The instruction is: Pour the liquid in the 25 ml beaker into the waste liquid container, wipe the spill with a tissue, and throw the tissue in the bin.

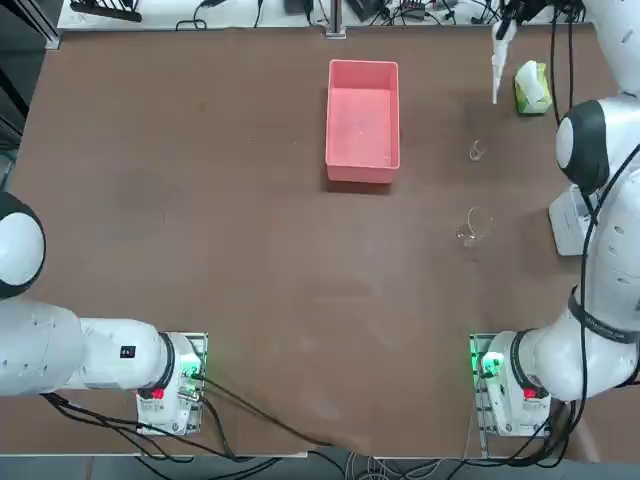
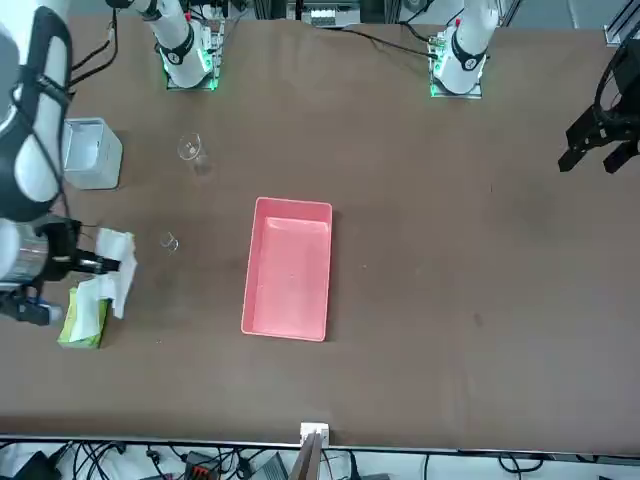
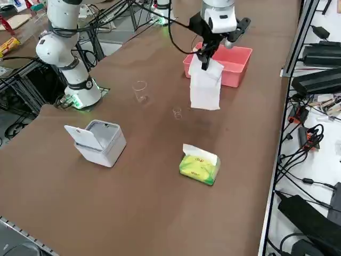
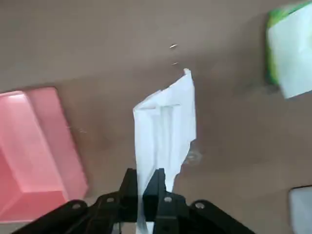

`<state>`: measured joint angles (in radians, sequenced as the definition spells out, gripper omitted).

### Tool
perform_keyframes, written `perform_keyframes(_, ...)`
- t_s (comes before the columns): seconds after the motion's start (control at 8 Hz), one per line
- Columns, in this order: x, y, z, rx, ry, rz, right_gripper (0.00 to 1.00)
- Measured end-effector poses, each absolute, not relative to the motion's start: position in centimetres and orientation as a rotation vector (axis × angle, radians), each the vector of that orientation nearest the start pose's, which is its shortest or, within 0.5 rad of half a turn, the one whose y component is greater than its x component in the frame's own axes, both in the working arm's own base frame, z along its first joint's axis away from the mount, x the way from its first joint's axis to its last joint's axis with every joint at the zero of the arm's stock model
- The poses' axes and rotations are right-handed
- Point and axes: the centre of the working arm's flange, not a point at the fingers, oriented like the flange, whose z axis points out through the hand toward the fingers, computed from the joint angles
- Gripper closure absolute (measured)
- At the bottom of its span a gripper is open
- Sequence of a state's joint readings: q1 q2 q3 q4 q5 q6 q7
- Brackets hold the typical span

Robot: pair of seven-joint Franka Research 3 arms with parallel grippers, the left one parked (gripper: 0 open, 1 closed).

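My right gripper [image 3: 204, 63] hangs above the table, shut on the top of a white tissue [image 3: 205, 88] that dangles unfolded below it. In the wrist view both fingers [image 4: 157, 186] pinch the tissue [image 4: 165, 122]. The 25 ml beaker [image 3: 177, 113], tiny and clear, stands on the table beneath and beside the hanging sheet, also visible from overhead as the 25 ml beaker [image 1: 477, 151]. The waste liquid container [image 1: 362, 66], a pink tray, lies further in toward the table's middle. The bin [image 3: 101, 141], a pale box with its lid up, sits near the right arm's base.
A yellow-green tissue pack [image 3: 200, 166] with a sheet sticking out lies close to the far table edge. A larger clear beaker [image 3: 140, 90] stands between the small beaker and the right arm's base. Cables run along the table's far edge.
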<state>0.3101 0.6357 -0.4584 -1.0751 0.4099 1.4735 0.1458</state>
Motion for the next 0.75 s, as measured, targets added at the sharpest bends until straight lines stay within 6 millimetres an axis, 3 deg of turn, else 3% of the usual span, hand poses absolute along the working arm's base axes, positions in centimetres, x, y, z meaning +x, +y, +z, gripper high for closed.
perform_keyframes(0.12, 70.4, 5.5, 46.3, -2.899, 0.386, 0.307, 0.98)
perform_keyframes(0.38, 70.3, 8.0, 43.2, -2.789, 0.402, 0.367, 0.98)
perform_keyframes(0.75, 69.5, 14.1, 39.5, -2.798, 0.334, 0.398, 0.97)
